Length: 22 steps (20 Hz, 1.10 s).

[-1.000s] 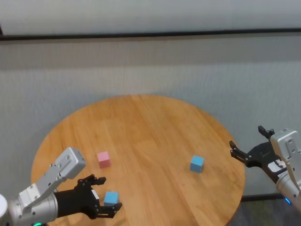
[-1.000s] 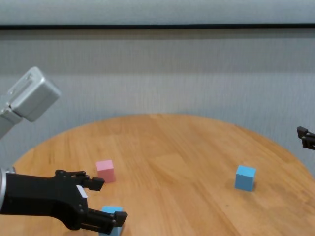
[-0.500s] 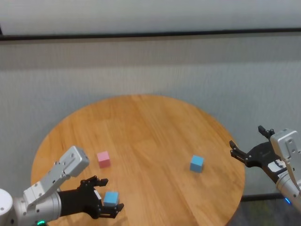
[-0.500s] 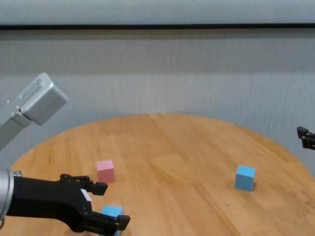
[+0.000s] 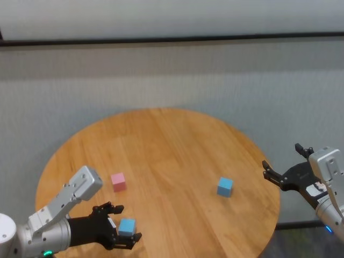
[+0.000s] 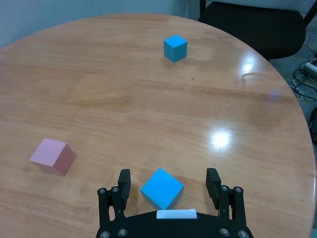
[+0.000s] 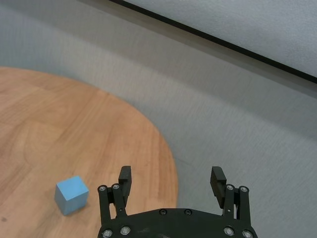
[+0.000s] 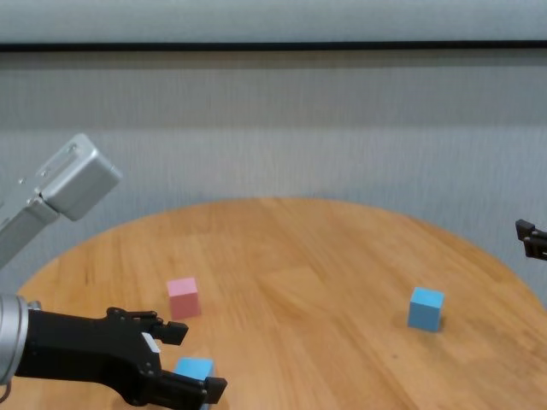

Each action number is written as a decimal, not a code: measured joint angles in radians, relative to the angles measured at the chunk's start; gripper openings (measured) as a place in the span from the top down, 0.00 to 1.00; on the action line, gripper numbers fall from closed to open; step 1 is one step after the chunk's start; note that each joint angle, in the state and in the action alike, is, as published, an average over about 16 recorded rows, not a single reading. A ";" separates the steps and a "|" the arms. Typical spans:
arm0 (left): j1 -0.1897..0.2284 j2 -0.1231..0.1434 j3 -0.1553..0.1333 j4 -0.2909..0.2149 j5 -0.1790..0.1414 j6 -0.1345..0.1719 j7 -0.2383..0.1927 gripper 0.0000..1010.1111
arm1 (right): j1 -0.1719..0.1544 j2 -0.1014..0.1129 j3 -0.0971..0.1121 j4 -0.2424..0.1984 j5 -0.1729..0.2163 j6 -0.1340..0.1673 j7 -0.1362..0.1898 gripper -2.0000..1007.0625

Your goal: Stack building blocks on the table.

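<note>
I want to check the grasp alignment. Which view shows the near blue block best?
The left wrist view: the near blue block sits whole below the open left gripper fingers. Head and chest views show it partly hidden. The right wrist view misses it.

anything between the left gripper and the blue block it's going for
Nothing visible. The left gripper is open with the near blue block still below its fingers, gaps showing on both sides. The pink block sits apart on the table, off to one side.
</note>
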 joint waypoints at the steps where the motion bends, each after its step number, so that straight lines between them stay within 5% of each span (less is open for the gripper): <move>1: -0.002 -0.001 0.001 0.003 -0.001 0.000 0.000 0.01 | 0.000 0.000 0.000 0.000 0.000 0.000 0.000 0.00; 22: -0.040 -0.025 0.023 0.071 0.000 0.016 0.002 0.01 | 0.000 0.000 0.000 0.000 0.000 0.000 0.000 0.00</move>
